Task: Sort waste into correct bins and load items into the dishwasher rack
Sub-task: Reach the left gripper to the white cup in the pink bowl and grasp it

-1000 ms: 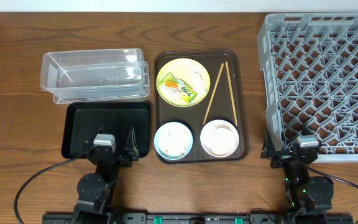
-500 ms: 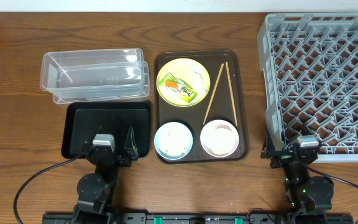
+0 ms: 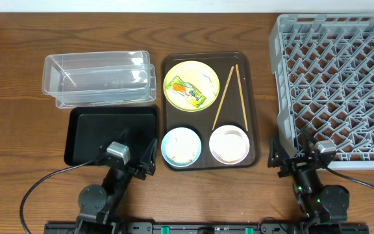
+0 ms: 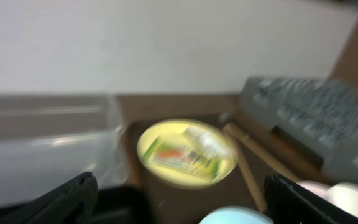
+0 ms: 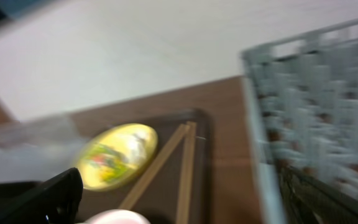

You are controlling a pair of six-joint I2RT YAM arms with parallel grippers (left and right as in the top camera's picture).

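Both the left gripper and right gripper are held spread and empty, nothing grasped yet, with the plate kept on the serving tray within reach.

we are seeing a round yellow plate carrying a green-orange-yellow printed wrapper, a small light-blue bowl, and a grey lattice plastic rack.

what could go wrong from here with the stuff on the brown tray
1. The printed wrapper and white paper scrap lie loose on the yellow plate; lifting the plate first would likely spill them.
2. The two chopsticks are thin and lie flat on the brown tray, so a claw may slip off or push them.
3. The blue bowl and white bowl sit close together; grabbing one could nudge the other.
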